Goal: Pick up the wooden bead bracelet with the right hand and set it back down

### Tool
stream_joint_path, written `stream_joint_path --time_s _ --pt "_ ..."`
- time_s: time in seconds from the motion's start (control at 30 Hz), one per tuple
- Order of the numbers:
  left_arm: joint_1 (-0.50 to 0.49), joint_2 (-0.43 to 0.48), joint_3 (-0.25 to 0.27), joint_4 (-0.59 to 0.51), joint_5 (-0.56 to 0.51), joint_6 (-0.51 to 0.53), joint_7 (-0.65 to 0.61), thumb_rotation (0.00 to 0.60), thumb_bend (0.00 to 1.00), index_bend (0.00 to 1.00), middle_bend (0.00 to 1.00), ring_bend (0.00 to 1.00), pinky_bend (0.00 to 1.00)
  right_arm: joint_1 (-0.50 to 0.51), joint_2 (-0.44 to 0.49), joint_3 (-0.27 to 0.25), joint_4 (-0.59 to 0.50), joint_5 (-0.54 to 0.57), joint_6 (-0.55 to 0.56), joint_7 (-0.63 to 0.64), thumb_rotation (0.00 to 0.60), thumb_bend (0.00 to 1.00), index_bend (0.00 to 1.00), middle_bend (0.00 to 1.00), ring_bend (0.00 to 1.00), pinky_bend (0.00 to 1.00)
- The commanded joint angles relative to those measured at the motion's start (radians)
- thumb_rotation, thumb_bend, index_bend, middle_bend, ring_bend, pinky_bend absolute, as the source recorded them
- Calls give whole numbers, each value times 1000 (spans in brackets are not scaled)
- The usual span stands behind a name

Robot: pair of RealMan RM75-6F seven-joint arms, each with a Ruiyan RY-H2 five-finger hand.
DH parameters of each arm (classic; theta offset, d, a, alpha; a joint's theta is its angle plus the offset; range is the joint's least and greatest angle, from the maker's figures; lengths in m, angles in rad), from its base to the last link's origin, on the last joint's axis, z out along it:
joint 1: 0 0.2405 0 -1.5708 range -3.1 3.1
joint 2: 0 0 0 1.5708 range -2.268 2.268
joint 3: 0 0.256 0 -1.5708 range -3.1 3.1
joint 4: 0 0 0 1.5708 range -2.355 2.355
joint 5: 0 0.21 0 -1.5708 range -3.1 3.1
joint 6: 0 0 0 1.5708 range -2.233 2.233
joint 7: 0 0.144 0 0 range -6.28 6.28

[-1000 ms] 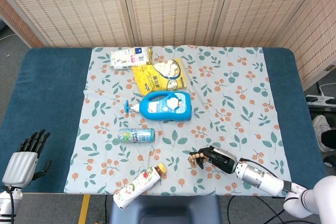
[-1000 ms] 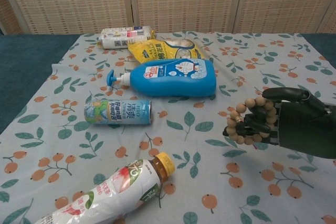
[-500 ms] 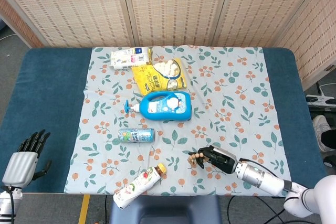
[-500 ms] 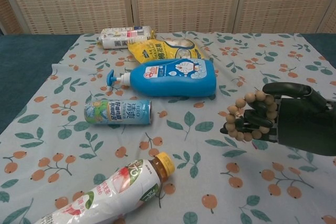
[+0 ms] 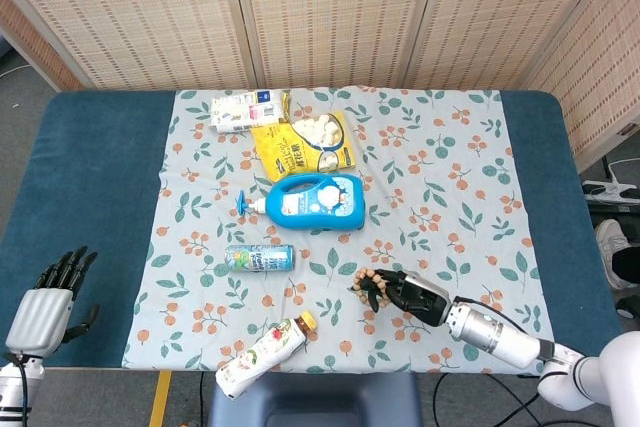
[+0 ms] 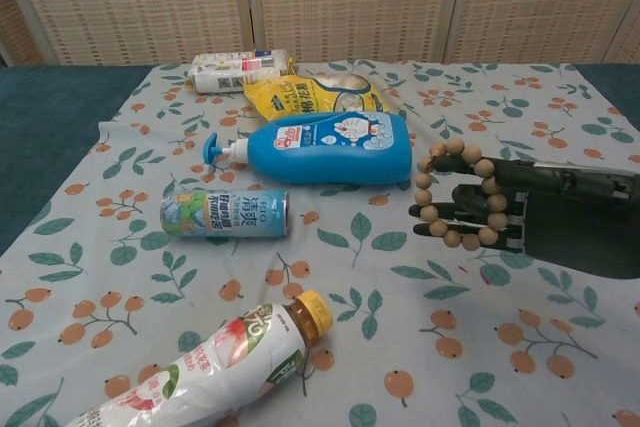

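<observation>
The wooden bead bracelet (image 6: 421,197) (image 5: 362,277) hangs looped around the curled fingers of my dark right hand (image 6: 545,217) (image 5: 408,292), over the floral cloth (image 5: 450,177) near the table's front edge. The fingers point left, toward the middle of the cloth, and run through the ring of beads. Whether the beads touch the cloth I cannot tell. My left hand (image 5: 45,307) shows only in the head view, at the lower left over the table's corner, fingers spread and holding nothing.
A blue pump bottle (image 6: 320,147) lies just beyond and left of the bracelet. A small can (image 6: 225,213) and a yellow-capped drink bottle (image 6: 220,367) lie further left. A yellow snack bag (image 5: 305,144) and a white box (image 5: 245,109) sit at the back.
My right hand has moved slightly up with the bracelet. The hand has turned, its fingers still curled, so the bead ring now hangs around them more loosely.
</observation>
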Motion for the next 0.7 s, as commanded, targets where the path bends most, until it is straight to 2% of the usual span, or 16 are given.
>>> stream_joint_path --time_s 0.03,0.27,0.47,0.63,0.7 --pt "1 1 1 -2 1 1 0 600 415 0 0 0 174 -1 4 -1 -3 2 -5 -14 600 1000 325 544 136 11" --pt "1 1 1 -2 3 2 -2 600 414 0 0 0 175 -9 13 5 -10 14 -12 -58 600 1000 303 532 128 8" --pt "1 1 1 -1 5 4 -4 600 414 0 0 0 176 -39 20 44 -25 76 -58 -297 600 1000 302 531 112 0" --pt "1 2 1 -2 3 4 -4 600 416 0 0 0 176 -45 54 51 -52 106 -118 -431 600 1000 303 530 93 0" --pt "1 2 1 -2 1 3 -2 600 416 0 0 0 176 -42 68 52 -53 118 -159 -533 600 1000 312 531 86 0"
